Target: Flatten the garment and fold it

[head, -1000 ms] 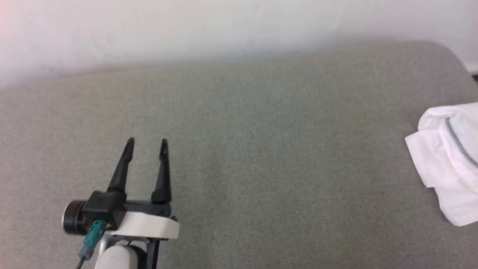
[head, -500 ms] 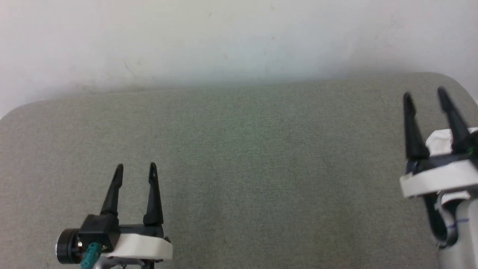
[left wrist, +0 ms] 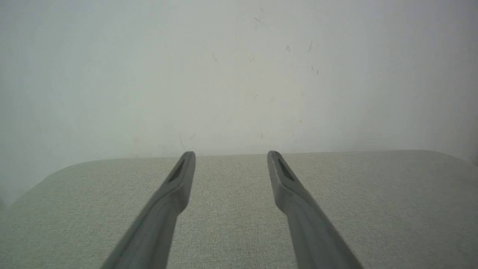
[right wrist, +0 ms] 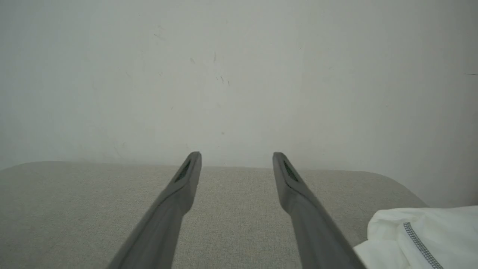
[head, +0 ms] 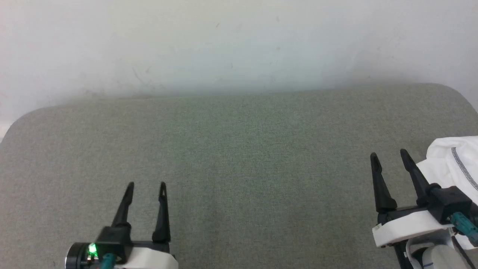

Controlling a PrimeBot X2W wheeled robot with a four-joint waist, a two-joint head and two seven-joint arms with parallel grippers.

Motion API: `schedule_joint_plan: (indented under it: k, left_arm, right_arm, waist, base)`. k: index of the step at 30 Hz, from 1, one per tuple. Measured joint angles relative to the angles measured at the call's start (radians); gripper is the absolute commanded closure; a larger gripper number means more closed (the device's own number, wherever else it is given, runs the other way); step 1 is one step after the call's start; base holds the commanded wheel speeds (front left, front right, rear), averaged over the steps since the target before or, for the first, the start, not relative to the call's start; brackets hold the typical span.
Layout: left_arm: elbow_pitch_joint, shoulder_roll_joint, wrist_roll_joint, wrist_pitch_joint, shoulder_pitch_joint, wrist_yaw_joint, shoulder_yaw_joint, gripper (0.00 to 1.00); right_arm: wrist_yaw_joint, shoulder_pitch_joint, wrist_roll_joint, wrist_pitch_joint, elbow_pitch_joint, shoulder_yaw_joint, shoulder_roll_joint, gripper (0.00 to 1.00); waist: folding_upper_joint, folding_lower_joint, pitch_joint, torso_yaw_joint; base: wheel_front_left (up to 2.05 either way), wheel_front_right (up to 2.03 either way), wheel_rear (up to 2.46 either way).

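The garment (head: 453, 164) is a white shirt with dark grey zigzag stitching, bunched at the far right edge of the grey-green padded surface (head: 239, 149); the picture's edge cuts it off. In the right wrist view the garment (right wrist: 422, 239) lies at the lower right, beside the right finger. My right gripper (head: 388, 157) stands open just left of the shirt, with nothing between its fingers. At the lower left my left gripper (head: 146, 185) is open too, far from the shirt, and its fingers (left wrist: 175, 194) hover empty over bare fabric.
A white wall (head: 239, 45) rises directly behind the padded surface. The surface has rounded back corners at left (head: 22, 119) and right (head: 459, 95). A wide stretch of bare surface lies between the two grippers.
The camera has tilted and swung, so the whole picture shifted. My right gripper came into view, then dropped lower beside the shirt. Both grippers stay open.
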Motion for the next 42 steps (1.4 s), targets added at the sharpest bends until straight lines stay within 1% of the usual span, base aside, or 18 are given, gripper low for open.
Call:
schedule_joint_plan:
  k: [3,10,17,18,42]
  left_arm:
    - [0.018,0.010,0.050,0.000,0.009,0.005,-0.018,0.00]
    - [0.019,0.009,0.039,0.000,0.012,0.021,-0.019,0.00]
    - [0.019,0.007,0.027,0.000,0.012,0.022,-0.017,0.00]
    - [0.018,0.006,0.017,0.000,0.012,0.021,-0.016,1.00]
    - [0.018,0.006,0.021,0.038,0.011,0.020,-0.012,1.00]
  right_arm:
    - [0.000,0.011,-0.007,-0.001,0.012,0.001,0.006,0.00]
    - [0.000,0.015,-0.016,-0.007,0.011,0.012,0.013,0.00]
    - [0.000,0.021,-0.016,-0.007,0.003,0.017,0.015,0.00]
    - [0.000,0.021,-0.016,-0.007,0.002,0.016,0.015,1.00]
    - [0.000,0.021,-0.023,0.030,-0.010,0.017,0.015,1.00]
  waist:
    - [0.0000,0.0000,-0.004,0.003]
    - [0.0000,0.0000,-0.010,0.010]
    - [0.0000,0.0001,-0.013,0.013]
    - [0.0000,0.0000,-0.013,0.013]
    - [0.0000,0.0001,-0.009,0.016]
  base:
    - [0.00,0.00,0.00]
    - [0.00,0.00,0.00]
    - [0.00,0.00,0.00]
    - [0.00,0.00,0.00]
    - [0.00,0.00,0.00]
